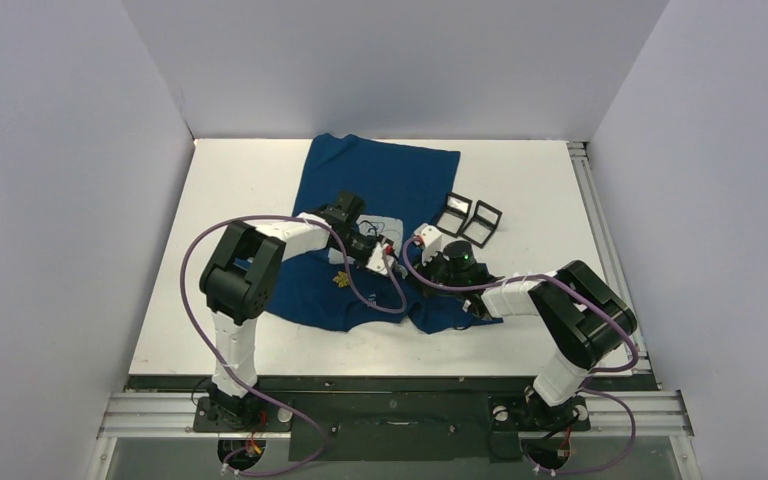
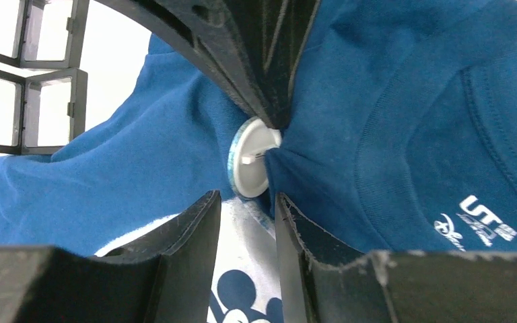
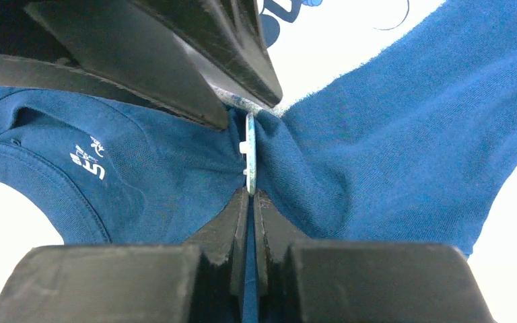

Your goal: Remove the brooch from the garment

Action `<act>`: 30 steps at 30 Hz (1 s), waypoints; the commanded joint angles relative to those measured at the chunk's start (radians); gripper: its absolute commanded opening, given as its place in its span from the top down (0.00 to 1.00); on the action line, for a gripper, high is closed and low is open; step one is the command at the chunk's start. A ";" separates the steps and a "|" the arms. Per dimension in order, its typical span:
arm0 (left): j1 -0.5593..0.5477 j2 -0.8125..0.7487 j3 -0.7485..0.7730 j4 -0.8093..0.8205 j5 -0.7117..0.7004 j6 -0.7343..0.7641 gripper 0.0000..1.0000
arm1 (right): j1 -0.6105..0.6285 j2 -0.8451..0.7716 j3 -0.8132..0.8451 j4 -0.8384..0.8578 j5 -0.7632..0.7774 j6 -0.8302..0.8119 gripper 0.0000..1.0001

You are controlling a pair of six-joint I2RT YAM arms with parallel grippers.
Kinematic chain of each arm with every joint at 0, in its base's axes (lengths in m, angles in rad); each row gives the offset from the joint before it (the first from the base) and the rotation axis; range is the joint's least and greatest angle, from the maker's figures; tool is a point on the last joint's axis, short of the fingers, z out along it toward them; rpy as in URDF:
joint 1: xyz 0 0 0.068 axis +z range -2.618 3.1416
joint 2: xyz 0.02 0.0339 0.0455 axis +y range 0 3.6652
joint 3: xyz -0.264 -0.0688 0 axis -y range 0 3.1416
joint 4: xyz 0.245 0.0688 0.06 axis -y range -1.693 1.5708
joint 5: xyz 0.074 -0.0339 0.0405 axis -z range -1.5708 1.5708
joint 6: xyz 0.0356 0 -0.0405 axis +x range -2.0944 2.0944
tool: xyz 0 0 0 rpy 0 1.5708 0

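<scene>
The garment (image 1: pixel 380 170), a dark blue T-shirt, lies spread on the white table, and its pale mouse print (image 2: pixel 242 269) shows in the left wrist view. The brooch (image 2: pixel 252 158) is a round white disc standing on edge in bunched cloth near the collar. My right gripper (image 3: pixel 250 195) is shut on the brooch (image 3: pixel 250 155) at its rim. My left gripper (image 2: pixel 246 198) comes from the opposite side, its jaws open just beside the brooch. In the top view the two grippers (image 1: pixel 388 250) (image 1: pixel 410 250) meet tip to tip and hide the brooch.
Two small black-framed open boxes (image 1: pixel 468 215) stand on the table just right of the shirt, also seen in the left wrist view (image 2: pixel 47 108). A small yellow shape (image 1: pixel 342 280) lies on the shirt near the left arm. White walls enclose the table.
</scene>
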 commanded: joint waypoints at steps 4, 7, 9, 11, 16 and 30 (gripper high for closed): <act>-0.024 0.038 0.090 -0.021 0.012 0.024 0.77 | 0.008 -0.031 -0.013 0.045 0.018 -0.022 1.00; -0.038 0.042 0.090 -0.090 0.003 0.091 0.83 | 0.005 -0.037 -0.019 0.054 0.016 -0.021 1.00; -0.042 0.042 0.088 -0.118 -0.002 0.116 0.86 | 0.005 -0.042 -0.029 0.078 0.011 -0.021 1.00; -0.044 0.040 0.089 -0.154 -0.008 0.141 0.89 | 0.004 -0.050 -0.029 0.092 0.001 -0.032 0.98; -0.045 0.007 0.051 -0.158 -0.018 0.141 0.98 | 0.003 -0.060 -0.023 0.089 -0.017 -0.053 0.88; -0.047 0.003 0.070 -0.192 -0.010 0.111 1.00 | 0.034 -0.069 0.002 0.075 0.059 -0.182 0.78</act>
